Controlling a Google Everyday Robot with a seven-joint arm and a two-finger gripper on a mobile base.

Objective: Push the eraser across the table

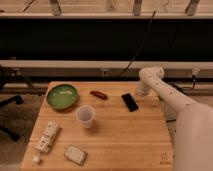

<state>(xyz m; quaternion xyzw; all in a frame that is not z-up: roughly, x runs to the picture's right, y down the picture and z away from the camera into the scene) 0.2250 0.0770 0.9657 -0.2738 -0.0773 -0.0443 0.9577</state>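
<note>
The eraser (130, 102) is a small flat black block lying on the light wooden table (120, 140), right of centre toward the far edge. My white arm reaches in from the right. The gripper (139, 93) is at its end, low over the table just right of the eraser's far end, very close to it. I cannot tell whether it touches the eraser.
A clear cup (85, 116) stands mid-table. A green bowl (62, 96) sits at the far left. A small red-brown oblong thing (98, 94) lies near the far edge. A white block (46, 138) and a grey-white block (75, 154) lie at the front left.
</note>
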